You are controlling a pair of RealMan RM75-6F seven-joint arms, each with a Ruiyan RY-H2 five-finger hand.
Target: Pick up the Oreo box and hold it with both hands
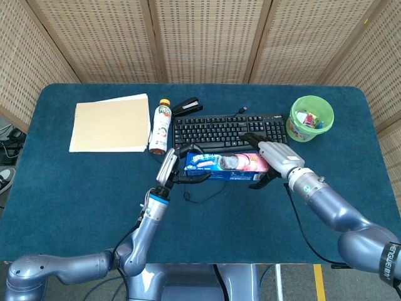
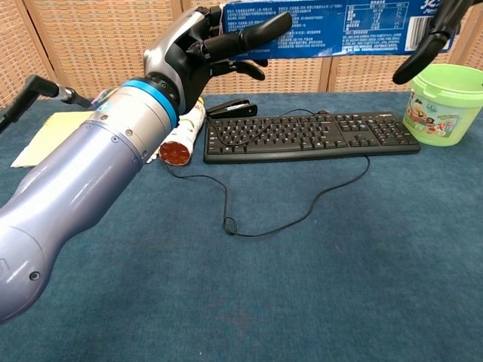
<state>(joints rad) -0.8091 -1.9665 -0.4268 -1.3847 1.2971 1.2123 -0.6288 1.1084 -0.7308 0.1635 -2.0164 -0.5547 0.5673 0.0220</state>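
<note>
The blue Oreo box (image 1: 227, 165) hangs in the air above the table, lying lengthwise between my two hands. My left hand (image 1: 177, 170) grips its left end, fingers wrapped under the box. My right hand (image 1: 270, 160) is open at its right end. In the chest view the box (image 2: 332, 29) shows its blue underside at the top edge, with my left hand (image 2: 205, 47) clasping it and dark fingers of my right hand (image 2: 432, 36) spread open at its right end.
A black keyboard (image 1: 229, 131) with a looping cable (image 2: 290, 219) lies behind the box. Left of it stand a drink bottle (image 1: 161, 127), a black stapler (image 1: 187, 106) and a tan folder (image 1: 110, 123). A green bucket (image 1: 311, 118) sits at the right.
</note>
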